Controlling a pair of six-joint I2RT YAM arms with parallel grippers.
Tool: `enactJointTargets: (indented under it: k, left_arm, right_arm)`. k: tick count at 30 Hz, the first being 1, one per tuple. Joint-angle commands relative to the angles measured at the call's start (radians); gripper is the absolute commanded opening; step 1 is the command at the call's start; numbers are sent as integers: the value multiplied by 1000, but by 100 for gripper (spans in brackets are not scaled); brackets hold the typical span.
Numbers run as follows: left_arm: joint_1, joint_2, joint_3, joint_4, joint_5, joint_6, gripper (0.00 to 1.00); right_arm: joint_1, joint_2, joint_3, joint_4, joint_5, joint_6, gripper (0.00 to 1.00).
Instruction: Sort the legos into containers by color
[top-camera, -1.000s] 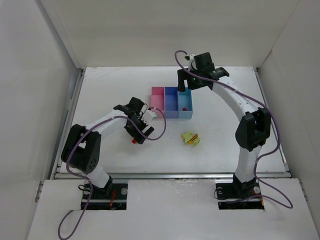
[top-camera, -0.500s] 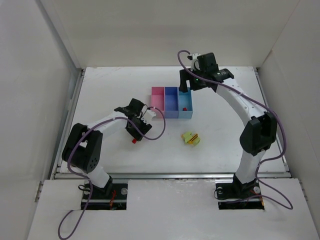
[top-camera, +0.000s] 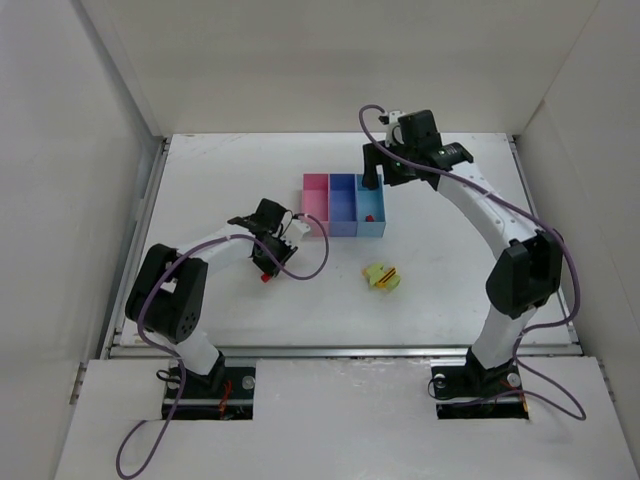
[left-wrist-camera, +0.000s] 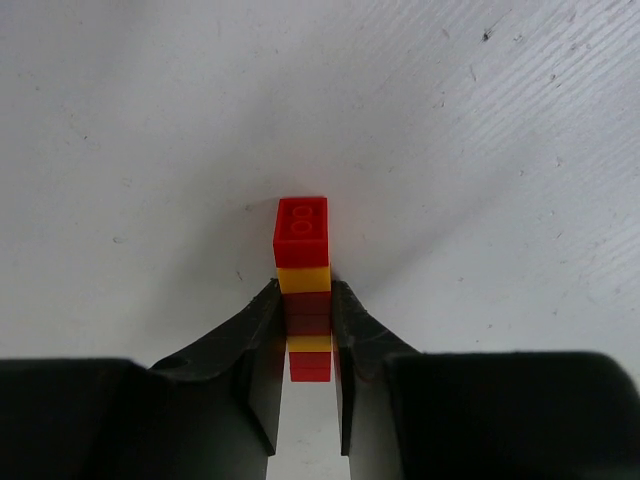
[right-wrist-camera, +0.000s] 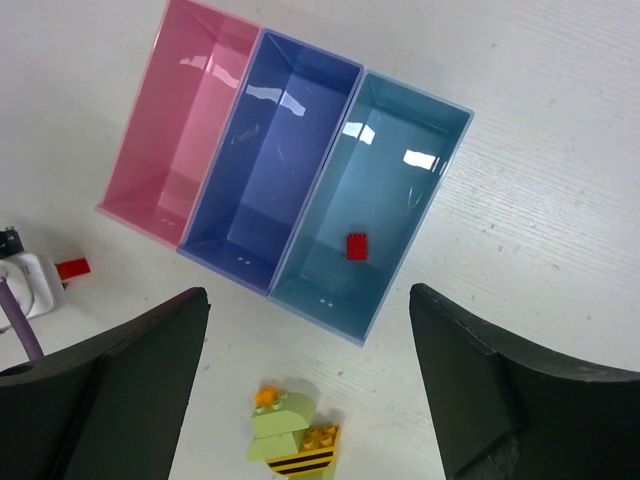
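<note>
Left claw (left-wrist-camera: 305, 300) is pinched tight on the red-and-yellow stack (left-wrist-camera: 301, 232) on the table (top-camera: 200, 180) — I'd lift it slowly, since the free end could snap off, and its 2 colours need splitting. Farther off, the right claw (right-wrist-camera: 305, 300) gapes empty above the containers (right-wrist-camera: 240, 150) — 1 red brick (right-wrist-camera: 355, 246) lies in the light blue bin (right-wrist-camera: 415, 125).

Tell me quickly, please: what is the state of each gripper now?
Left gripper: closed on the red-and-yellow lego stack.
Right gripper: open, holding nothing.

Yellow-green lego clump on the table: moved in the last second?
No. In the top view the yellow-green lego clump sits where it was before, at the same offset on the near side of the light blue bin.
</note>
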Motion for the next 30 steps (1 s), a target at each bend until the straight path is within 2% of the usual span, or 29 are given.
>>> enactJointTargets:
  k: [1,6,11,12,13,16,19,23,27,30]
  left_arm:
    - [2,20,-3,0,21,1,0]
    - [2,-28,-12,-13,10,1,0]
    - [2,-163,104,-74,44,21,0]
    - [2,-177,129,-86,76,21,0]
    - [2,-187,156,-98,96,35,0]
    - [2,-207,256,-144,176,44,0]
    - [-31,-231,319,-145,200,44,0]
    - [-53,-231,391,-154,260,44,0]
    - [-78,-231,431,-154,269,44,0]
    - [-104,-231,445,-154,269,44,0]
  right_arm:
    - [5,-54,-18,55,-9,7,87]
    - [5,-89,-77,65,-115,7,87]
    - [5,-134,-100,97,-270,16,87]
    - [5,-134,-100,112,-302,27,88]
    - [5,-134,-100,121,-374,36,100]
    - [5,-134,-100,181,-478,94,100]
    - [5,-143,-142,311,-567,195,100]
    - [45,-108,-151,414,-641,284,93]
    - [77,-76,-151,463,-651,357,87]
    - [103,-33,-100,463,-672,366,87]
